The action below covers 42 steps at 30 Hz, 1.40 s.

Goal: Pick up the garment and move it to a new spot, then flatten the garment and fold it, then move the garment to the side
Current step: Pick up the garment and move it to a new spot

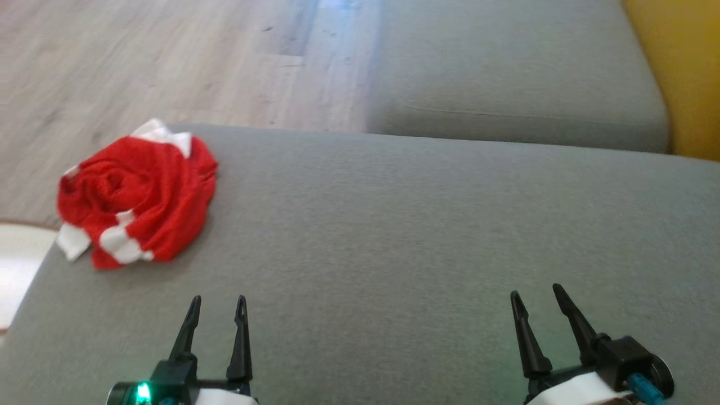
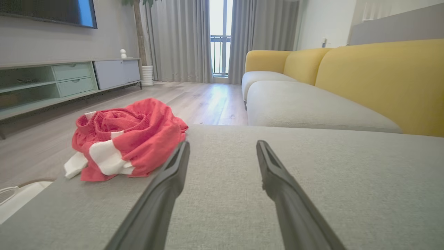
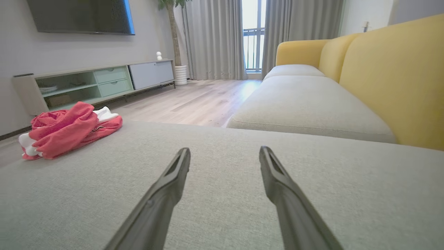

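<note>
Your garment [image 1: 138, 199], a red knit with white bands, lies bunched in a rough swirl at the far left corner of the grey seat cushion [image 1: 394, 253]. One white end reaches the cushion's left edge. The folds hide its shape, so you cannot tell a sleeve from a hem.

Your left pincer [image 1: 218, 301] is released, with its fingers spread and nothing between them. It sits at the near edge of the cushion, and the garment is ahead of it and to its left, apart from it. In the left wrist view one finger tip overlaps the garment's lower edge, but the head view shows bare cushion between them. Whether the fingers touch the fabric of the cushion cannot be determined.

Your right pincer [image 1: 535, 290] is also released and empty, and it is well apart from the garment, across the cushion.

The bottom edge of the head view cuts off both wrists, and a green light [image 1: 143, 392] shows on the left one. A pale object [image 1: 17, 270] beside the cushion's left edge is cut off and cannot be identified.

Beyond the cushion are the wood floor [image 1: 169, 62], a second grey seat [image 1: 506, 79] and a yellow backrest [image 1: 686, 73]. The far part of the head view is soft.
</note>
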### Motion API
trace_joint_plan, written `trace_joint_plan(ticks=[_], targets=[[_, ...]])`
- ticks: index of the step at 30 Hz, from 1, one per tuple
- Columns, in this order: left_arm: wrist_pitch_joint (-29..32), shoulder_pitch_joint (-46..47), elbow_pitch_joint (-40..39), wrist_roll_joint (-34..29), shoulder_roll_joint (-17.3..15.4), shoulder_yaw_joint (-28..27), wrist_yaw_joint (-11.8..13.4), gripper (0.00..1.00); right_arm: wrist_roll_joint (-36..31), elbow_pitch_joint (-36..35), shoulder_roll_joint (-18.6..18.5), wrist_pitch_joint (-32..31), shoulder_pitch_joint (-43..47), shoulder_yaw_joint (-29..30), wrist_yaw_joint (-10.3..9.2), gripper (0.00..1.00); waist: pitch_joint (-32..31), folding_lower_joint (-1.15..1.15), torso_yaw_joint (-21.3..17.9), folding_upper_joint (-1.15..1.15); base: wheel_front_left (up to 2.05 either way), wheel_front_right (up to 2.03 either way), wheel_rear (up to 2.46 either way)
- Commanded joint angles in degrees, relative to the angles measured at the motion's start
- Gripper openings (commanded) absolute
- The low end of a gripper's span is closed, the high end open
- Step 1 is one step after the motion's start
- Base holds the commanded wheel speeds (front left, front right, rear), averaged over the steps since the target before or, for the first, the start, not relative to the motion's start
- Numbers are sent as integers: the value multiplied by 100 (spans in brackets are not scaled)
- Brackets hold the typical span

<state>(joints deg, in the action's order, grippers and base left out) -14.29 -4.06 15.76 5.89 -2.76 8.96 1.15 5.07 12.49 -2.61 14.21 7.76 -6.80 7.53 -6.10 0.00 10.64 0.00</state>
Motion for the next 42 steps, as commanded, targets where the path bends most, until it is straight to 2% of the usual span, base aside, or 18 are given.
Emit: trace_joint_plan(ticks=[1, 13, 19, 25, 31, 32, 37, 42], targets=[[-71, 229, -178, -80, -16, -217, -18, 100, 31, -199, -27, 79, -222, -135, -4, 100, 56, 0, 316, 0, 0, 0, 0], [-71, 281, -234, -226, -24, -447, -59, 100, 100, -200, -27, 79, -366, -174, -4, 100, 242, 0, 1394, 0, 0, 0, 0], [-71, 266, -408, -232, -21, -614, 27, 100, 38, -162, -27, 79, -497, -256, -4, 100, 421, 0, 1623, 0, 0, 0, 0], [-71, 278, -561, -272, -43, -721, 29, 100, -36, -137, -27, 79, -576, -270, -4, 100, 533, 0, 1713, 0, 0, 0, 0], [-71, 687, -573, -403, -314, -789, -111, 100, -234, -207, -72, 79, -416, -115, -4, 100, 709, 0, 1714, 0, 0, 0, 0], [-71, 973, -620, -441, -463, -853, -147, 100, -289, -241, -174, 79, -407, -118, -4, 100, 898, 0, 1601, 0, 0, 0, 0], [-71, 2086, -627, -440, -726, -968, -252, 100, -380, -433, -625, 79, -700, -134, -4, 100, 1696, 0, 1307, 0, 0, 0, 0], [-71, 3482, -29, -422, -902, -915, -420, 100, -401, -595, -1138, 79, -1081, -210, -4, 100, 2452, 0, 1154, 0, 0, 0, 0]])
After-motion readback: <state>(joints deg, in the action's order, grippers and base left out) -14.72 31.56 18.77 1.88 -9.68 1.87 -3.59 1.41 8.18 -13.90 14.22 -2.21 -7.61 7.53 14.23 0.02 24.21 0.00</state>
